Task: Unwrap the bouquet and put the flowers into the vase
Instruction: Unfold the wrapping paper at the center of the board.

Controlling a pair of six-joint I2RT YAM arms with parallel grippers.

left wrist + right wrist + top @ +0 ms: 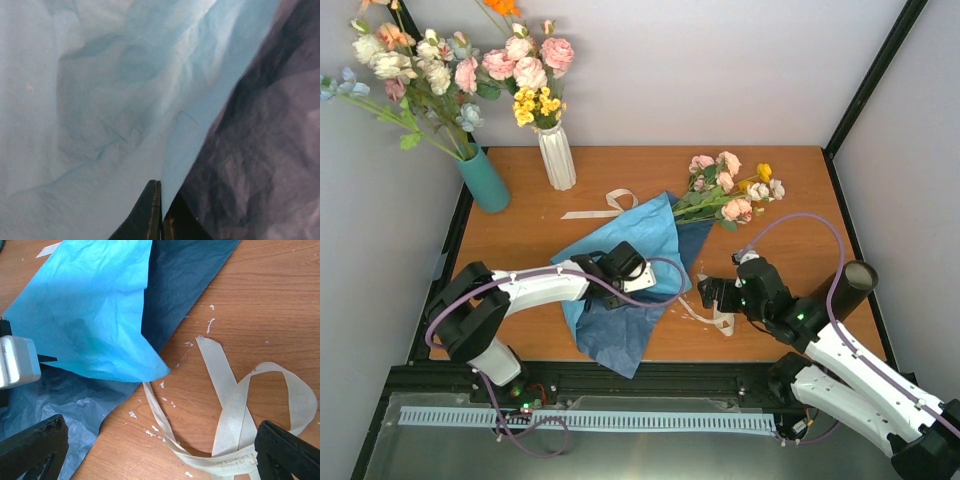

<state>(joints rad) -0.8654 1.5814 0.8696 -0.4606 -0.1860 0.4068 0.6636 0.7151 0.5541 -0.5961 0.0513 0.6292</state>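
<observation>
Unwrapping: my left pincer [161, 210] pinches the paper [620, 315] at the middle of the surface [520, 240], while my right pincer [159, 452] hangs spread above the ribbon [230, 405]. Next, I judge, the paper must slide clear of the flowers [730, 192].

Three vases on show: a teal vase [485, 182], a white ribbed vase [557, 158] and the dark vase [852, 280]. Three bunches as well: one in teal [410, 65], one in white [530, 70], and the loose flowers [730, 192] on the surface. There are two beige ribbons, far ribbon [617, 199] and near ribbon [222, 372]. Two paper sheets, light blue sheet [620, 235] and dark blue sheet [695, 240]. Two arms, left arm [535, 288], right arm [850, 355].
</observation>
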